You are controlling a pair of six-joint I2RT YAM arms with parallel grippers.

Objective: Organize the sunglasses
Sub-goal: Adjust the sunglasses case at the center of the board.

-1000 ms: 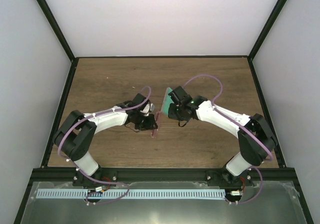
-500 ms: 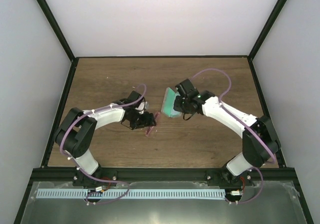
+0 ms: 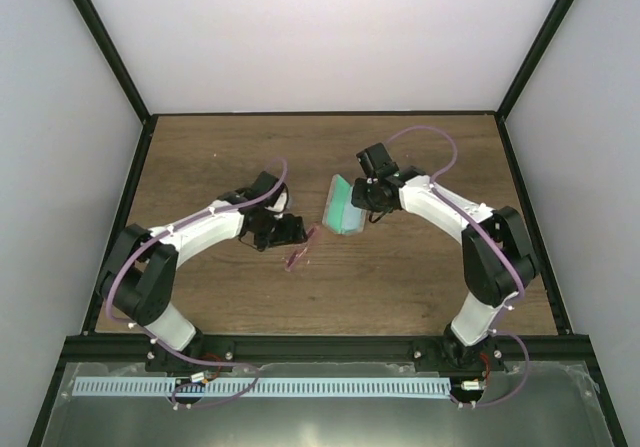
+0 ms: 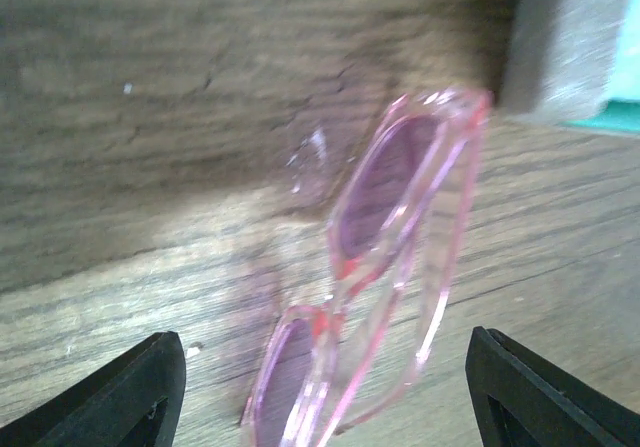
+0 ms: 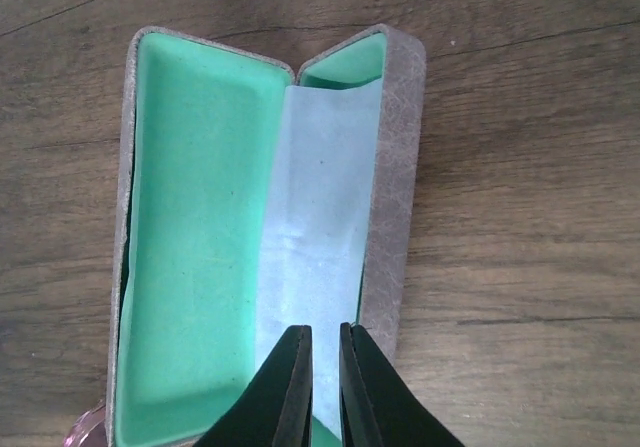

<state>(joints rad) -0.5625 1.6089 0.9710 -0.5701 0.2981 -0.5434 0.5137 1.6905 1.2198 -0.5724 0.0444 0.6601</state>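
The sunglasses, a slim pink pair with magenta lenses, lie on the wooden table just left of the case. My left gripper is open, its two fingertips standing apart on either side of the sunglasses without touching them. An open case with green lining lies at mid table, and a light blue cloth rests in its right half. My right gripper hovers over the cloth, its fingers nearly together with nothing between them.
The case's grey outer shell shows at the top right of the left wrist view. Black frame rails border the brown table on the left, right and far sides, with white walls beyond.
My left gripper has opened and let go of the sunglasses, which now lie on the table, and it has drawn back to the left. The right arm has swung farther back over the case.
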